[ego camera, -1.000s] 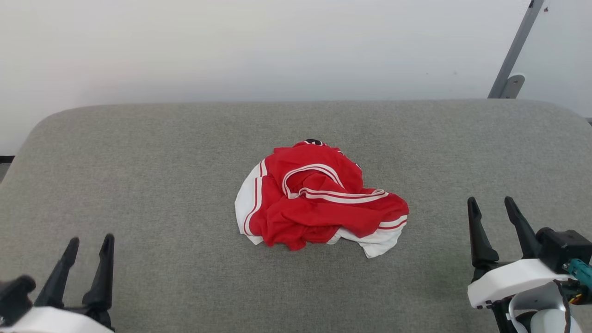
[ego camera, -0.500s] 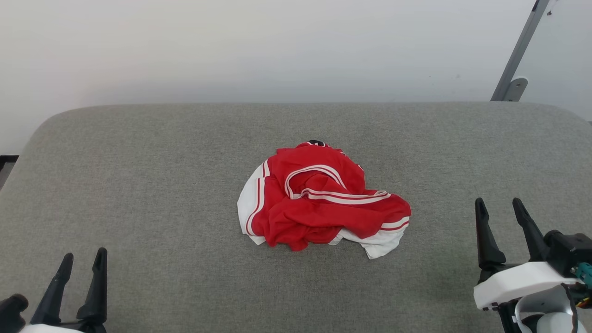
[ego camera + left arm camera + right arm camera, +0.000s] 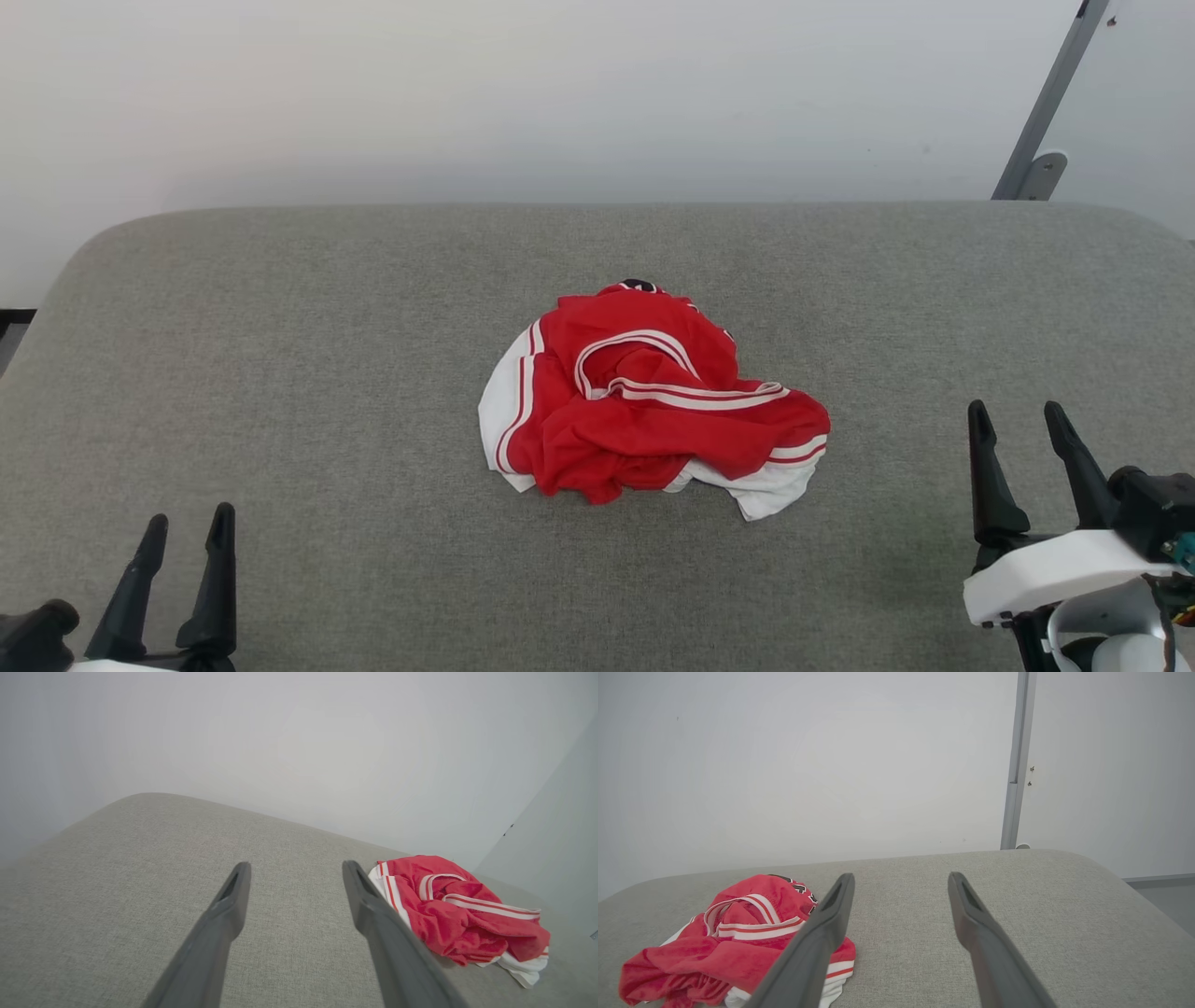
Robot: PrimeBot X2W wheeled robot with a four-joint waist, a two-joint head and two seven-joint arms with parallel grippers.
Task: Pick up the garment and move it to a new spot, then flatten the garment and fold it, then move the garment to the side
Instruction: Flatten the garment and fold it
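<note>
The garment (image 3: 644, 401) lies crumpled in a heap at the middle of the grey padded surface (image 3: 280, 355): red fabric, white sleeve ends, striped trim, a bit of black lettering at its far edge. My left gripper (image 3: 189, 525) stands open at the lower left, well away from it. Off to the lower right, my right gripper (image 3: 1016, 413) is open too, a short way from the heap. In the left wrist view the garment (image 3: 458, 914) sits right of the open gripper (image 3: 294, 868). In the right wrist view the garment (image 3: 738, 938) lies left of the open gripper (image 3: 901, 877).
A white wall rises behind the padded surface. A grey metal post (image 3: 1050, 103) with a foot leans at the back right, seen upright as the post (image 3: 1015, 765) in the right wrist view. The surface's corners are rounded and floor shows past its left edge.
The left gripper dropped lower in the head view, then shifted slightly right. The right gripper slid slightly right and down. The garment has not moved.
</note>
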